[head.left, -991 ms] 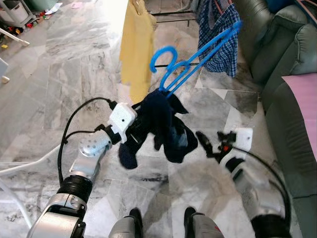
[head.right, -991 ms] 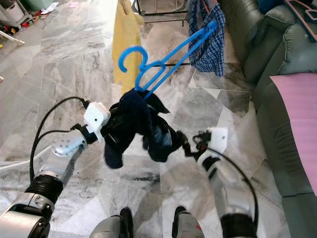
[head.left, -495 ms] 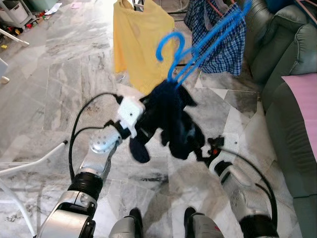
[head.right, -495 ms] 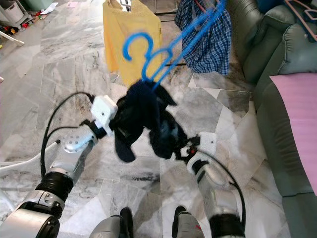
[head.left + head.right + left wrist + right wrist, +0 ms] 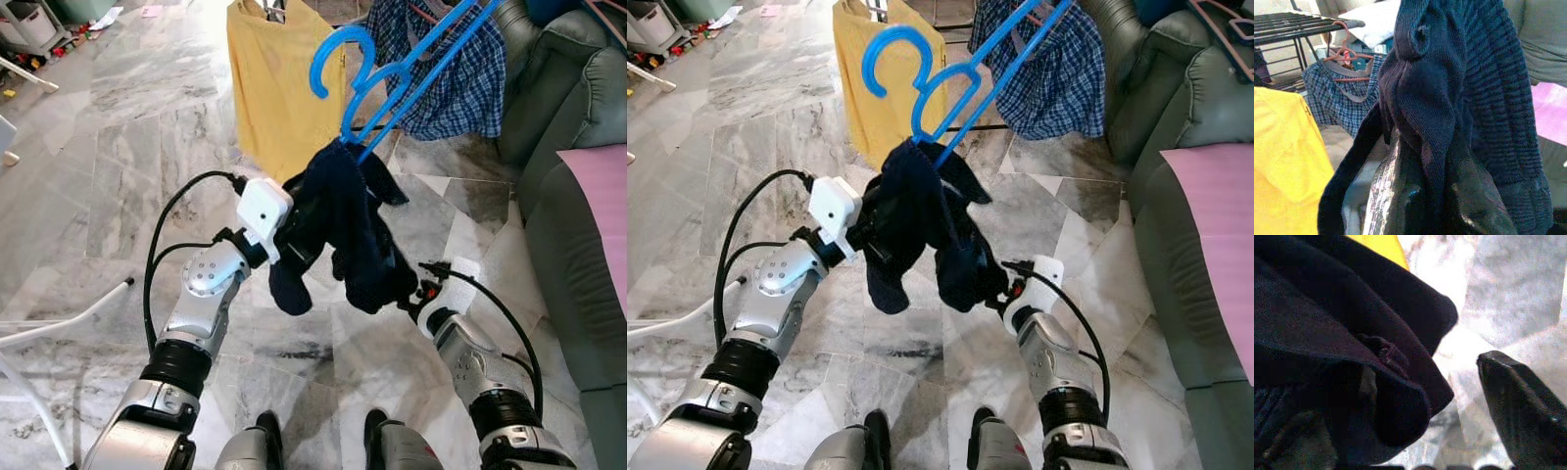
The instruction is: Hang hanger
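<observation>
the left gripper (image 5: 1425, 196) is clenched on a dark navy garment (image 5: 343, 220) draped on a blue hanger (image 5: 392, 78), held up near the middle, hook toward the far yellow shirt (image 5: 279, 88). the right gripper (image 5: 1449, 396), just right and nearer, has its fingers spread apart, one against the garment's lower edge.

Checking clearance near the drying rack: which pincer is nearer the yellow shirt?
Left. The left pincer, buried in the dark garment, sits just below the yellow shirt; the right pincer is lower, farther right.
</observation>
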Robot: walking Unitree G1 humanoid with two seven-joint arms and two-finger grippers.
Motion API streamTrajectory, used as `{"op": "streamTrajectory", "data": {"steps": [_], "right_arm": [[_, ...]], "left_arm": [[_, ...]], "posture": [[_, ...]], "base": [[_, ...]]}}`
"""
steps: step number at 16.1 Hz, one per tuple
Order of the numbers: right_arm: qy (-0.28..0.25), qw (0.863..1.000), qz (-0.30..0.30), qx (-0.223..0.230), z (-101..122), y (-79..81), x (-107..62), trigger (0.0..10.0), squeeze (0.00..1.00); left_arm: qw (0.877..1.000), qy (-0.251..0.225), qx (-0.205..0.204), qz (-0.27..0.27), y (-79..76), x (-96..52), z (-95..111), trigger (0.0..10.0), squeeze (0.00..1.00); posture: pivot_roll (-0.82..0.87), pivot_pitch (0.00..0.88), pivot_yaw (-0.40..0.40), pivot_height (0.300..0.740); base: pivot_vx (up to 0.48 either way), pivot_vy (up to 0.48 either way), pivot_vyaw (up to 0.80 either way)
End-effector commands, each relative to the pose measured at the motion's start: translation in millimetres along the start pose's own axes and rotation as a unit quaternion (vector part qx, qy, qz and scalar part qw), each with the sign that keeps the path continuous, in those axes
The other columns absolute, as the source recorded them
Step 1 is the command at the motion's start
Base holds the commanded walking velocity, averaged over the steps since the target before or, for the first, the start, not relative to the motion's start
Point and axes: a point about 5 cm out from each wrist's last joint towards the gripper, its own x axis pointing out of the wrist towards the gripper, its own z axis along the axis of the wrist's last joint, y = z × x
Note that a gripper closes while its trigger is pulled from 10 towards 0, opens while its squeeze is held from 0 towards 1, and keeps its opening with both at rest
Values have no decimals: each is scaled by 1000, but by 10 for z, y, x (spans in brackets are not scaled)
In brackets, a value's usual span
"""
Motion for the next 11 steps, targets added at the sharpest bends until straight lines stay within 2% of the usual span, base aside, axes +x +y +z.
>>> {"op": "streamTrajectory", "data": {"steps": [1,5,11], "right_arm": [[23,999,-21,23,-122,-82,-25,0,0],[32,998,-36,45,-175,-182,-37,0,0],[32,998,-33,52,-183,-187,-38,0,0]], "left_arm": [[999,-35,5,6,56,12,146,0,0],[999,-45,-7,7,72,19,208,0,0],[999,-45,-8,6,75,21,216,0,0]], "posture": [[-94,264,81,740],[-90,265,83,740],[-90,266,84,740]], "base": [[0,0,0],[0,0,0],[0,0,0]]}}
